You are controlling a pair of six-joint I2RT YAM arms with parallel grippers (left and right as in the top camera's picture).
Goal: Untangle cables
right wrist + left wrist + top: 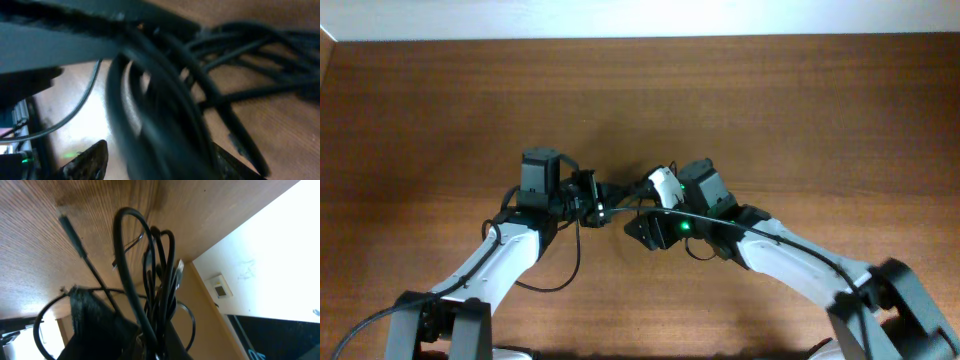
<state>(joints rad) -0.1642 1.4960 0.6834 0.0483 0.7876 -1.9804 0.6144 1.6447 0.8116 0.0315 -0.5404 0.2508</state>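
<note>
The cables (160, 300) form a tangled bundle at the middle of the desk (720, 90), between the two arms. The left gripper (147, 342) is clamped on them. The right gripper (160, 162) stands apart, with blurred strands between its fingers.

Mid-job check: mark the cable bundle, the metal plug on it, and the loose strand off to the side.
cable bundle (161, 305), left wrist view, where the looped strands crowd together.
metal plug (179, 270), left wrist view, on its silvery tip.
loose strand (72, 235), left wrist view, on its thicker plug end.
</note>
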